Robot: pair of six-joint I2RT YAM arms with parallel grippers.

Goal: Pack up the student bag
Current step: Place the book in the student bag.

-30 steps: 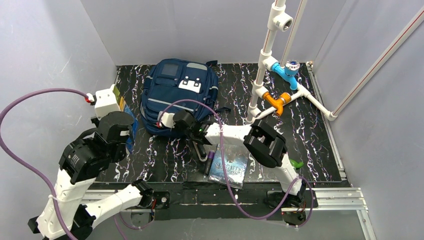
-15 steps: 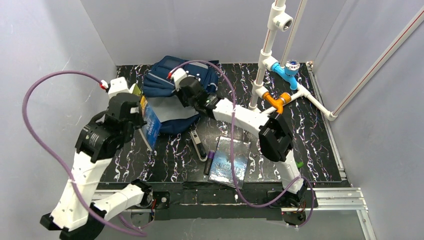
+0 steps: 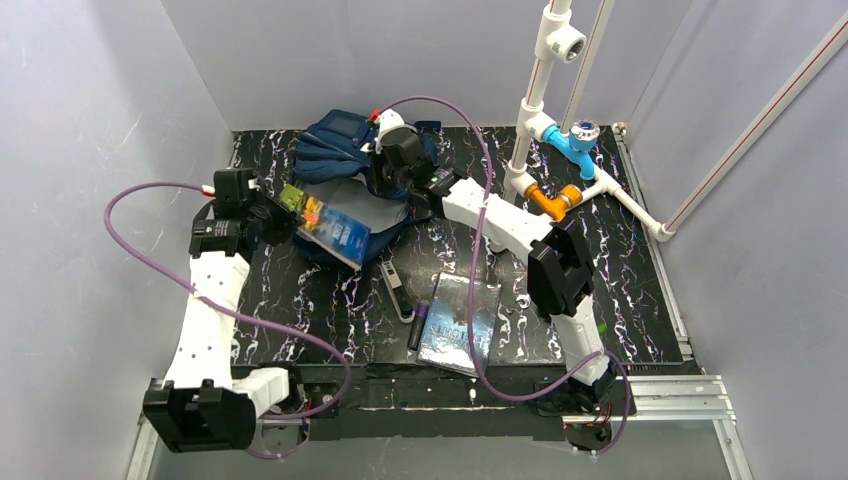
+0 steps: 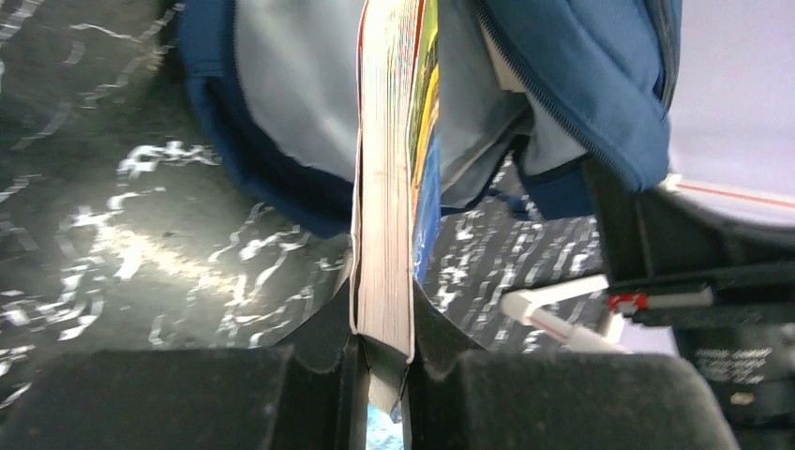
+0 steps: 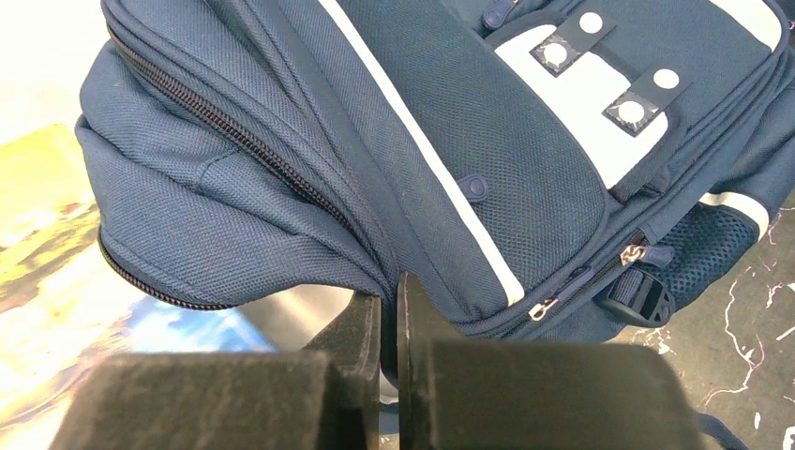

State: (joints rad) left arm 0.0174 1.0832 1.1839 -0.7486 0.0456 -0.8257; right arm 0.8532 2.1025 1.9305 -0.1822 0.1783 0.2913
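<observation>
One book [image 4: 384,187] is partway in: the left pincer [image 4: 382,352] grips its near edge, and the far end, straight ahead, enters the grey-lined mouth of the student bag [image 5: 450,141]. The right pincer [image 5: 389,309], closed tight on the bag's flap, holds that mouth open. Well in front of this pincer, a second book [image 3: 460,320], a purple pen [image 3: 422,318] and a black tool [image 3: 397,290] lie on the desk [image 3: 620,280], so most of the packing looks undone.

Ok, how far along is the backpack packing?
Done: the backpack is open, its flap pinched up by the right gripper. In hand: the left gripper holds a colourful book edge-on at the opening, not fully in. Left: a second book, a purple-tipped marker and a dark slim item on the table.
</observation>
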